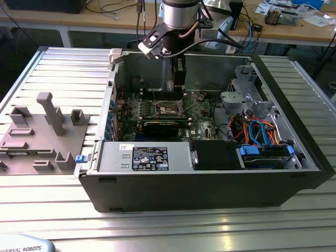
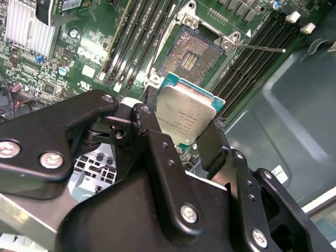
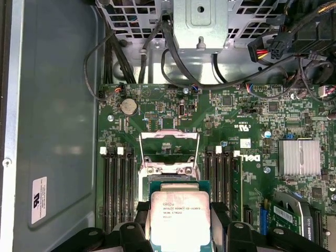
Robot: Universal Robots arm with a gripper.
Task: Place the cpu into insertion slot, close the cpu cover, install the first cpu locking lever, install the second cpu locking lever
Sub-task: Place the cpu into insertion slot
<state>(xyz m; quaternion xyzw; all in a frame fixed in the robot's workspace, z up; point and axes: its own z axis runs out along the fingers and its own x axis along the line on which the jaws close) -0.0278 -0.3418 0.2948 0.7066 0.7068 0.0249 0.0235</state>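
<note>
cpu (image 2: 186, 116) in gripper (image 2: 178, 128), above insertion slot (image 2: 190, 52), seemingly apart

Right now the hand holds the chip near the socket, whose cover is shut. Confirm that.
Not shut: the first wrist view shows the cover flipped open; the second wrist view shows the socket bare. The hand does hold the chip near it.

The bench (image 1: 63, 68) is a broad surface of ribbed silver-grey metal, with long grooves running across the exterior view. Light leaves a pale glare (image 1: 231, 218) on the strips nearest the camera. Behind the bench, light wooden desks (image 1: 294, 32) span the back of the room. A white leg (image 1: 65, 37) shows under them at the exterior view's left. Dark cables (image 1: 113, 9) and small clutter (image 1: 286, 13) lie scattered on the desks. Beneath them the floor (image 1: 26, 41) lies in deep shadow.
</note>
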